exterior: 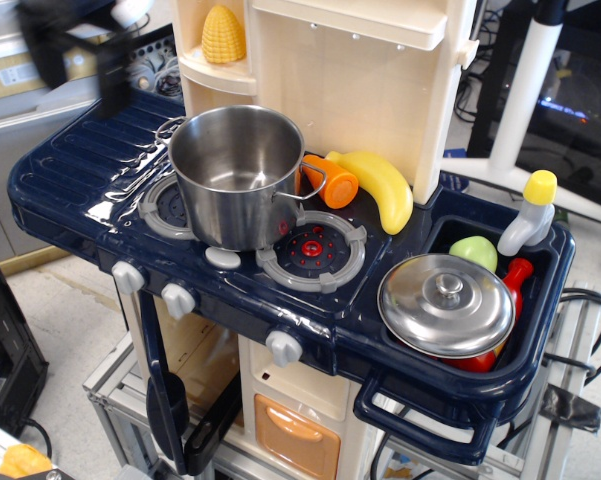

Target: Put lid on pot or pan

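The tall steel pot (235,190) stands open and empty on the left burner of the dark blue toy stove (75,165). The shiny round lid (446,305) with its small knob lies knob-up across the front of the sink basin (543,330) at the right, resting on things in it. My gripper (78,65) is a motion-blurred dark shape at the top left, above the stove's ribbed left end, far from the lid. Its two fingers stand apart with nothing between them.
A yellow banana (382,187) and an orange toy (333,182) lie behind the right burner (313,250). A green fruit (473,250), a red item (517,275) and a white bottle (527,217) sit in the sink. The cream back wall holds a corn cob (223,35).
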Tool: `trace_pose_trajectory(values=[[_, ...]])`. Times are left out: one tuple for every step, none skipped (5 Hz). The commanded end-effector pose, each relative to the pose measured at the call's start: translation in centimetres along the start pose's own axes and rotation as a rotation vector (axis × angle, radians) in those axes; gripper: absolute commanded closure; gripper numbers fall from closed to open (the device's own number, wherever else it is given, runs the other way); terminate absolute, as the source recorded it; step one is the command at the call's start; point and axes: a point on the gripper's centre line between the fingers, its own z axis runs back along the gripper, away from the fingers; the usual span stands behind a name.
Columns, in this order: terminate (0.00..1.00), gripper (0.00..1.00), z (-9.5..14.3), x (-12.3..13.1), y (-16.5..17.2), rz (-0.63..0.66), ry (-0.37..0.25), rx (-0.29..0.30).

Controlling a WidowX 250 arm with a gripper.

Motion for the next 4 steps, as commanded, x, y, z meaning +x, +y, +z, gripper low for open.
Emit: trace_pose_trajectory(values=[[0.00, 0.00, 4.1, 1.4, -7.5, 0.035, -0.077, 0.009], [0.00, 0.00, 4.7, 3.3, -12.6, 0.066, -0.020, 0.076], [0.00, 0.00, 4.1, 3.8, -17.5, 0.151, -0.030, 0.026], [0.00, 0.00, 2.6, 4.1, -21.4, 0.159, -0.047, -0.032]])
